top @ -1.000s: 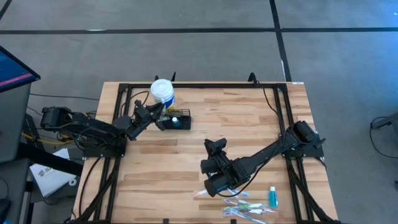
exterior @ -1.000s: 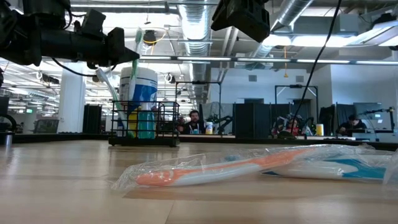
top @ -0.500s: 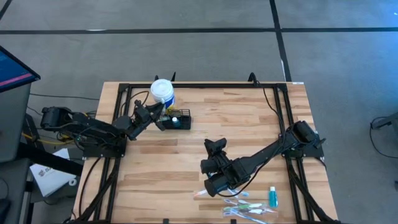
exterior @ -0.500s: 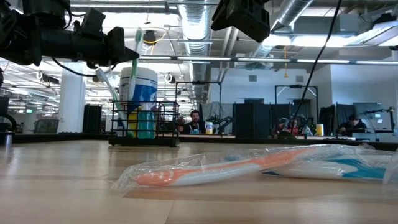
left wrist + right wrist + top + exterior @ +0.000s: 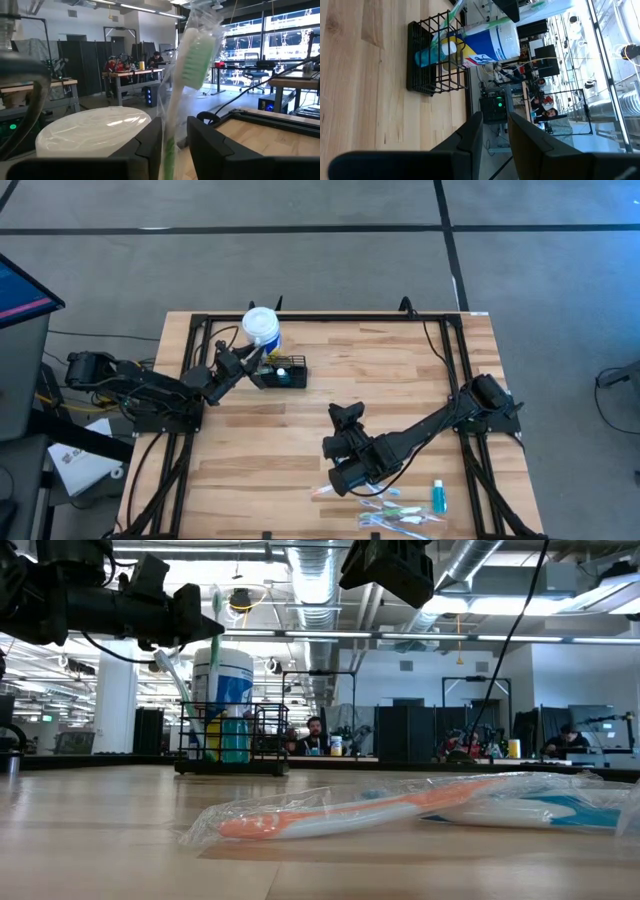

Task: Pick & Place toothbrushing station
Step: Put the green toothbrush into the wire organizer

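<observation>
Green toothbrush [image 5: 192, 57] has dropped slightly; left gripper [image 5: 172, 145] fingers loosening around it above caddy [image 5: 232, 740]. Risk: wrapper snags, tips caddy.

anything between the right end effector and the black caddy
Nothing visible does. The right end effector hangs over bare wood, and the table between it and the black caddy shows only open boards. The white tub and left end effector sit on the caddy's far side.
</observation>
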Motion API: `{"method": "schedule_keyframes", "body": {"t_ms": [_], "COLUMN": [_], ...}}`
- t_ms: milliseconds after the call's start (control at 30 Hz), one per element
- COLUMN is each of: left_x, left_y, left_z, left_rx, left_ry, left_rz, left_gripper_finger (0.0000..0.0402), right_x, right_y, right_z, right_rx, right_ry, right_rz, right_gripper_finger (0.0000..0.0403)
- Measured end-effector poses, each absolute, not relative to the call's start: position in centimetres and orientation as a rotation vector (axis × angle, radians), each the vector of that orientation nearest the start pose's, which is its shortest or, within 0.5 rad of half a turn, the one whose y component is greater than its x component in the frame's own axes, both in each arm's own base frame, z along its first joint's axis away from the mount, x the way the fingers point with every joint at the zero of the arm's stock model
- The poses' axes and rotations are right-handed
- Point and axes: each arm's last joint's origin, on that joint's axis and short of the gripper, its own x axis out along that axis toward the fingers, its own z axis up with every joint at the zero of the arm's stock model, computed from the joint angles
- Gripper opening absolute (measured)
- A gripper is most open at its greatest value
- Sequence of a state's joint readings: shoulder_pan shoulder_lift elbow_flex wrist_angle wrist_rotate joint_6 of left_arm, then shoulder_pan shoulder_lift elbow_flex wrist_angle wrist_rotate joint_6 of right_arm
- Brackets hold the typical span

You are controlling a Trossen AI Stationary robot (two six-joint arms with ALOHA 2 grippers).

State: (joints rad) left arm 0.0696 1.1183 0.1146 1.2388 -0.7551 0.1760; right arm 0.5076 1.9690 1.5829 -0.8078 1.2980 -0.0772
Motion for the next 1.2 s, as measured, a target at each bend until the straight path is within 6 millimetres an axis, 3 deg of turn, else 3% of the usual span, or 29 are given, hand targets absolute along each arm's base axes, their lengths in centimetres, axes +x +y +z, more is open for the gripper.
{"method": "schedule_keyframes", "body": {"t_ms": [667,900,1200], "left_x": [17.13,16.61,16.72], "left_y": [3.18,3.18,3.23], "left_z": [18.77,19.64,18.88], "left_rx": [0.087,0.079,0.115], "left_ry": [-0.158,-0.204,-0.110], "left_rz": [0.838,0.860,0.876], "left_gripper_finger": [0.0088,0.0088,0.0088], "right_x": [36.29,36.29,36.28], "right_y": [16.99,16.99,17.02], "right_z": [23.99,23.99,23.99], "right_rx": [-1.029,-1.030,-1.030], "right_ry": [0.788,0.788,0.788], "right_rz": [-0.667,-0.667,-0.666], "right_gripper_finger": [0.0082,0.0082,0.0082]}}
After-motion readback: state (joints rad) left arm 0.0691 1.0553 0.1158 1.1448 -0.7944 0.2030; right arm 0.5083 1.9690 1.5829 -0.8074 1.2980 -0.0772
